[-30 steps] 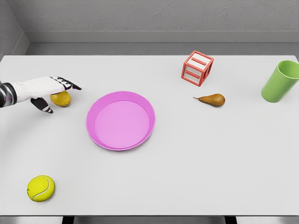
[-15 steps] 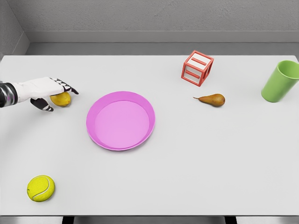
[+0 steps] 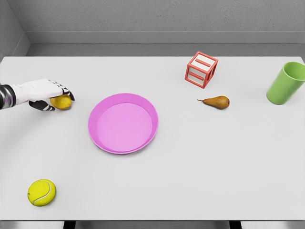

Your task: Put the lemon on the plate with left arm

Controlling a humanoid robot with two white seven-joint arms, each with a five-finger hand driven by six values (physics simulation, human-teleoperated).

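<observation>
- Your left hand (image 3: 45, 93) comes in from the table's left edge, toward the far side, with its white arm running off the frame there.
- Its fingers (image 3: 66, 91) curl down over the top of the lemon (image 3: 62, 102), and the thumb tucks in on the near-left side — the hand is closed around the fruit.
- The lemon sits on the table (image 3: 200, 157) near the left edge, partly covered by the hand; only its right and lower part shows. You cannot tell from this view whether it is lifted off the surface.
- The plate (image 3: 123, 123) — pink and round — lies left of the table's middle, to the right of the lemon and apart from it. Nothing is in it.
- A tennis ball (image 3: 41, 192) rests at the near-left corner, well apart from the hand.
- A red block (image 3: 201, 69) stands toward the far edge, right of the middle, and a pear (image 3: 217, 101) lies just in front of it, stem pointing left.
- A green cup (image 3: 286, 83) stands upright at the right edge, toward the far side.
</observation>
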